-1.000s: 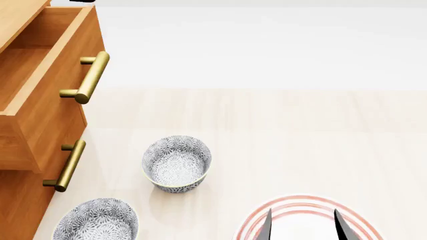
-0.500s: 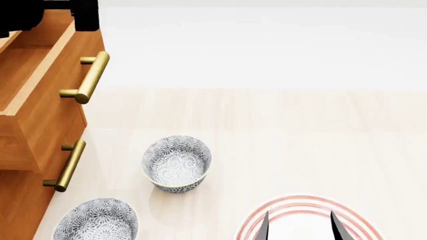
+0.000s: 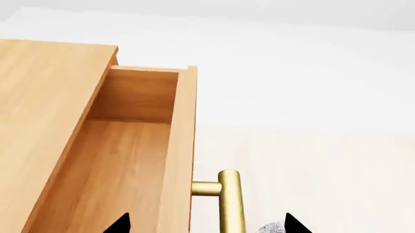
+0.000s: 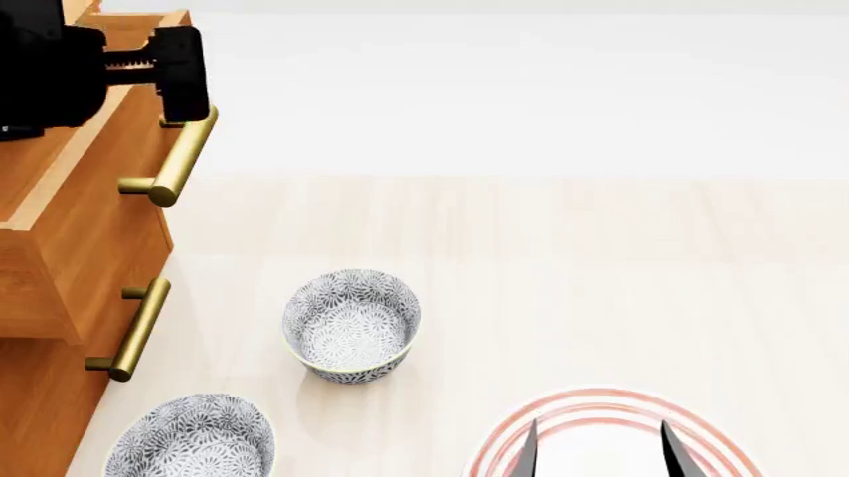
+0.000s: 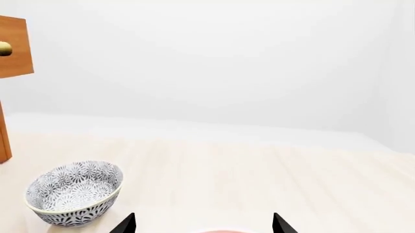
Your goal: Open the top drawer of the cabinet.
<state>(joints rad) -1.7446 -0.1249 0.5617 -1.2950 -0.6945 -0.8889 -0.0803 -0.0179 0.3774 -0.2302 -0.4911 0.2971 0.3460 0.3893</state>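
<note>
The orange-brown cabinet stands at the left. Its top drawer is pulled out, and its lighter wood inside shows in the left wrist view. The drawer's brass bar handle juts from the front panel. My left gripper hovers above the drawer's front edge, open and empty, with one black finger just over the handle's far end. My right gripper is open and empty, low at the near edge, far from the cabinet.
A second brass handle marks the drawer below. Two patterned grey bowls sit on the pale table beside the cabinet. A pink-ringed plate lies under the right gripper.
My left gripper has come into the head view from the top left and dropped over the drawer's front edge and handle. The drawer and right gripper have hardly moved.
</note>
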